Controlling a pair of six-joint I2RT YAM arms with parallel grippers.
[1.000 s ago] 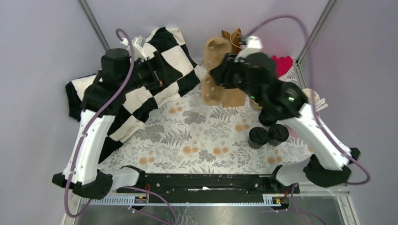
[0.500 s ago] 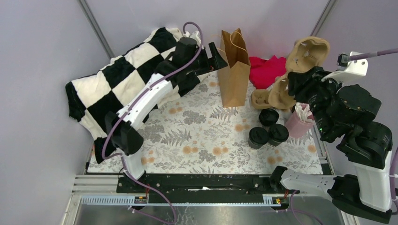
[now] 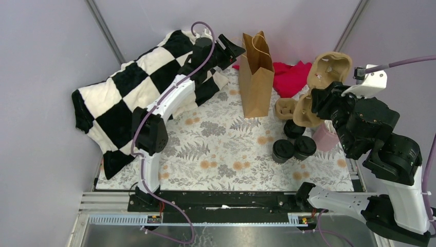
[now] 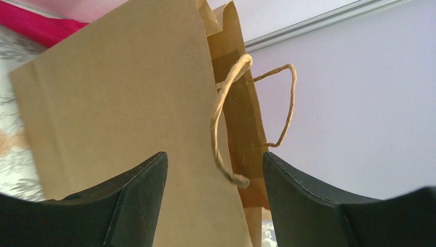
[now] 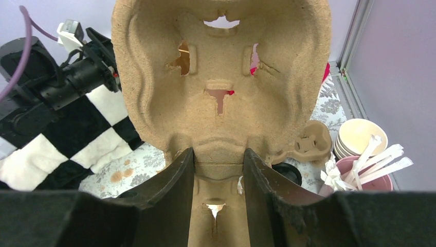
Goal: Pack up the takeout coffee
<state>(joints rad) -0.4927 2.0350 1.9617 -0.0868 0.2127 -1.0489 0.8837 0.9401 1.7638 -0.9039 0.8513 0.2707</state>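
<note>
We record: left gripper [image 4: 213, 162], open and empty, now closer to paper bag [image 4: 128, 92]; right gripper [image 5: 218, 159] still clamps pulp cup carrier [image 5: 221, 77], raised.

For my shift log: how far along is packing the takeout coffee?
Done: nothing visibly packed; the tall brown paper bag stands upright. In hand: the right gripper is shut on a tan moulded-pulp cup carrier; the open left gripper faces the bag. Left: three small black lidded cups sit on the table.

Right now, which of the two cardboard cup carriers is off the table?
The raised carrier, clamped in the right gripper; the second carrier lies low beside the brown bag.
</note>
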